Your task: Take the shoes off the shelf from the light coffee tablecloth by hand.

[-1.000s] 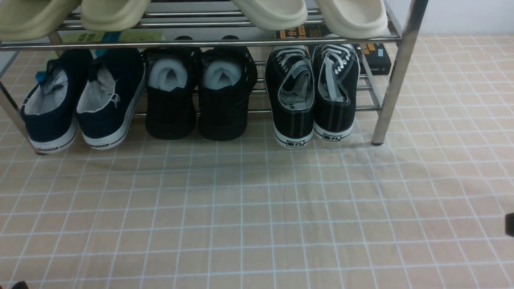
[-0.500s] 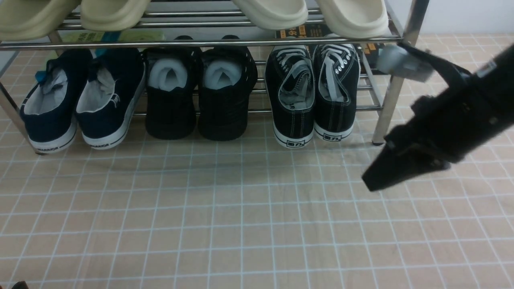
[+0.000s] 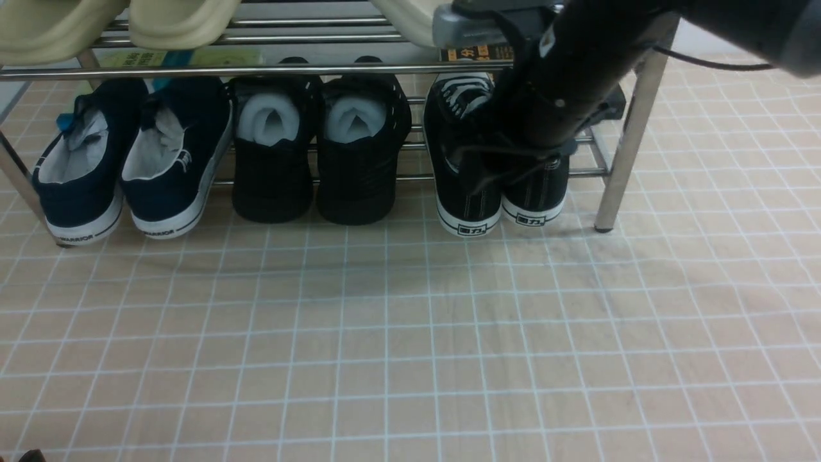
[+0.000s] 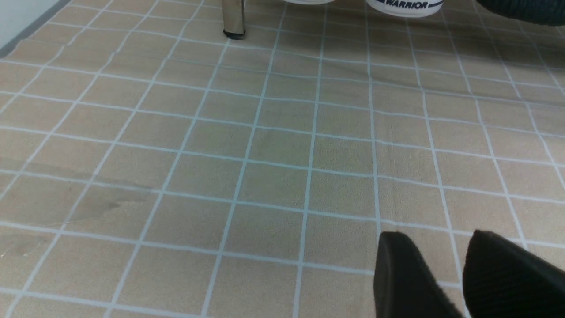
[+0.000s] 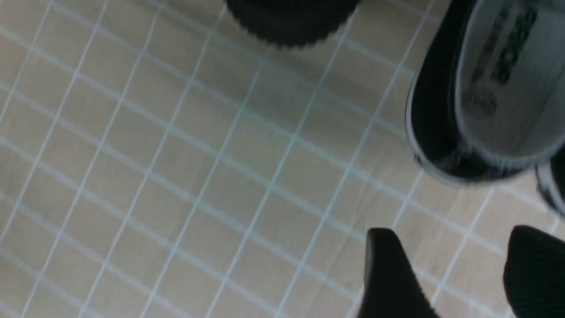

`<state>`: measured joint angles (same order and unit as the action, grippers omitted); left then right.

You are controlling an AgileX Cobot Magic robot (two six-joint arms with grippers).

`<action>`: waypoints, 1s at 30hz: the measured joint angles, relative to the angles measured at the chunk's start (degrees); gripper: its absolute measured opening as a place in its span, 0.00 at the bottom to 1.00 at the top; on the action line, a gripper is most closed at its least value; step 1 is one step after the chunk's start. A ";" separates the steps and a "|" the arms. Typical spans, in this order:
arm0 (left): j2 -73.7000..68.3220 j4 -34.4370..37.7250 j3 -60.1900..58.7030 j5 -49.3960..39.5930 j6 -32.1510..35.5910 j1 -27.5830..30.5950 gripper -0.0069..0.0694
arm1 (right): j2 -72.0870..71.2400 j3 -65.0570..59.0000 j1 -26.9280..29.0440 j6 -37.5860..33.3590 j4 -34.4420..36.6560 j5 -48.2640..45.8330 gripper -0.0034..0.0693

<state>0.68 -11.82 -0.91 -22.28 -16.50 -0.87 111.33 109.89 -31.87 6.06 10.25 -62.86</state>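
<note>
The shoes, black canvas sneakers with white soles, stand heel-out at the right end of the chrome shelf's (image 3: 632, 122) lower tier: left shoe (image 3: 467, 208), right shoe (image 3: 537, 196). My right arm reaches down from the upper right and hides their openings. My right gripper (image 3: 481, 173) hangs over the heel of the left shoe. In the right wrist view this gripper (image 5: 450, 274) is open and empty, with the shoe's heel and grey insole (image 5: 499, 79) just ahead. My left gripper (image 4: 443, 274) is open and empty, low over the light coffee tablecloth (image 3: 410, 333).
A navy pair (image 3: 128, 160) and an all-black pair stuffed with white paper (image 3: 321, 154) stand on the same tier to the left. Cream slippers (image 3: 173, 19) sit on the top tier. A shelf leg (image 4: 233, 17) shows in the left wrist view.
My right arm has come in from the right edge and swung up and left. It now sits over the black canvas sneakers. The shoes and the left arm have not moved.
</note>
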 joint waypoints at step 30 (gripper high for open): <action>0.00 0.00 0.00 0.00 0.00 0.00 0.41 | 10.52 8.39 0.00 2.03 -2.53 3.57 0.05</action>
<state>0.68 -11.82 -0.91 -22.28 -16.50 -0.87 121.84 118.29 -31.87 8.09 7.72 -59.29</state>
